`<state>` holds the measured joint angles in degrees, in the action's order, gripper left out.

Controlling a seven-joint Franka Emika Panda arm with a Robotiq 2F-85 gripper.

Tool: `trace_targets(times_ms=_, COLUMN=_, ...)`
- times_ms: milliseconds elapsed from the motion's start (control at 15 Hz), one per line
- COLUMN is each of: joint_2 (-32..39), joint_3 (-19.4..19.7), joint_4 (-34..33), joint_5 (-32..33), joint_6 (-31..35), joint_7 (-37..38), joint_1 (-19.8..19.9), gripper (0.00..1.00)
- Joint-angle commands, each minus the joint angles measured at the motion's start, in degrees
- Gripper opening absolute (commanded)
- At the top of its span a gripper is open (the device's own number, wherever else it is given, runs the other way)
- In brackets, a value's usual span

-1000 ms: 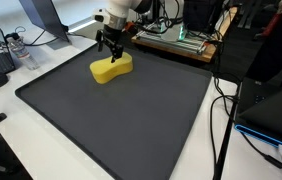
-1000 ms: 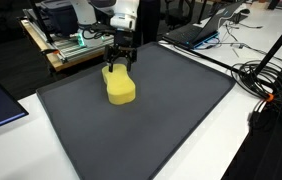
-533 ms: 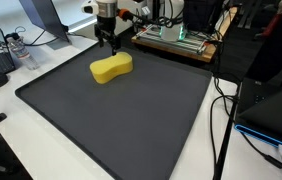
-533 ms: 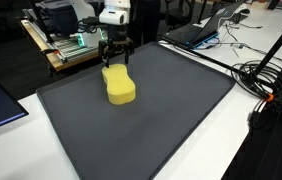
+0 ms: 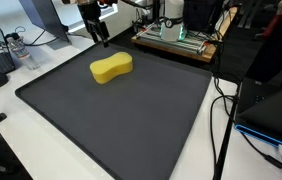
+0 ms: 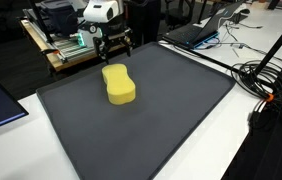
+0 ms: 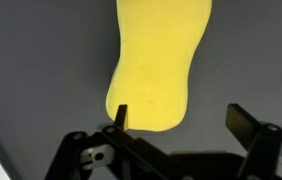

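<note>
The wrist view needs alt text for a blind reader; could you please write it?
A yellow, peanut-shaped sponge lies on a dark grey mat, filling the upper middle. The open gripper shows along the bottom edge, empty, one fingertip overlapping the sponge's near end.

Lab: loose cables [image 6: 266, 75], open electronics rig [image 5: 177, 37], laptop [image 6: 193, 32].

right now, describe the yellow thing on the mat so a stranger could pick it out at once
Find the big dark grey mat covering most of the white table. Near its far edge lies a sponge. It is bright yellow with a pinched waist, and nothing else lies on the mat.
</note>
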<state>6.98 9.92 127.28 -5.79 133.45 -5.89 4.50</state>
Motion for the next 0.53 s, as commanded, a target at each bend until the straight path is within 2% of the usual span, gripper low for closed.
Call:
trace_targets(times_ms=0, joint_2=5.5, joint_3=-1.2, joint_4=-8.0, joint_5=-5.4, joint_6=-5.8, joint_7=-1.3, joint_1=3.1, gripper=1.00)
trace_targets(times_ms=467, joint_2=15.5, joint_3=-1.7, joint_4=-18.7, joint_5=-11.9, joint_6=-16.4, joint_7=-1.5, joint_1=8.4, gripper=1.00)
